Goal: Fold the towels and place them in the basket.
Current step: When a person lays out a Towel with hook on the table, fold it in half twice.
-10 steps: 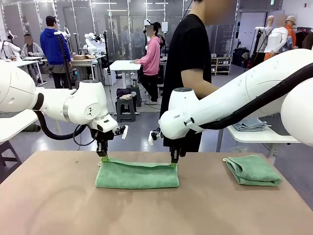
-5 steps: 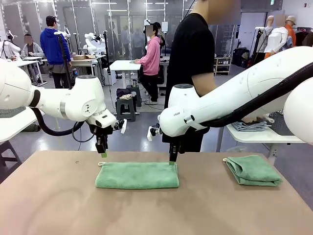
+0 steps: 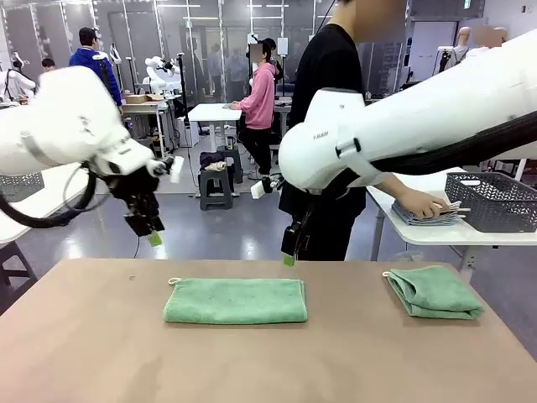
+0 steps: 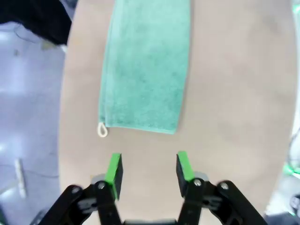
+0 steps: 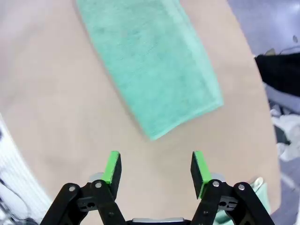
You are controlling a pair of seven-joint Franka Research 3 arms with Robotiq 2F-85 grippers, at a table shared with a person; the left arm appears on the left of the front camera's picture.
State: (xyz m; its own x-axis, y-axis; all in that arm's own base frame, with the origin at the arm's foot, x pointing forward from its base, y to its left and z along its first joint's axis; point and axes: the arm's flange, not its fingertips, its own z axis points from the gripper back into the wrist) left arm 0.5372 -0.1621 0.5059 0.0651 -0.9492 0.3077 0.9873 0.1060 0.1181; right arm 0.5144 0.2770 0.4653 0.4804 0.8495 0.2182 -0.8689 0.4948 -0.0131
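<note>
Workroom table [image 3: 252,361]: tan, carrying two green cloths.
Side table [image 3: 453,235]: white, far right; bears the basket [image 3: 495,201], dark grey lattice, well apart from both towels. A person's hand [image 3: 419,204] rests on grey cloths [image 3: 411,217] beside it.
Centre towel [image 3: 235,300]: long folded strip, flat, square to the table edge.
Right-hand towel [image 3: 432,292]: folded smaller, slightly rumpled, not yet in the basket.
Left gripper [image 4: 147,168]: hangs above and beyond the strip's left end, jaws apart, holding nothing.
Right gripper [image 5: 154,168]: above the strip's right end, jaws apart, empty.
Loop [image 4: 101,131]: white, at the strip's far left corner.
Next step, judged: halve the strip end to end. Pinch both layers at a short edge, carry low, and match the edges before letting go.
</note>
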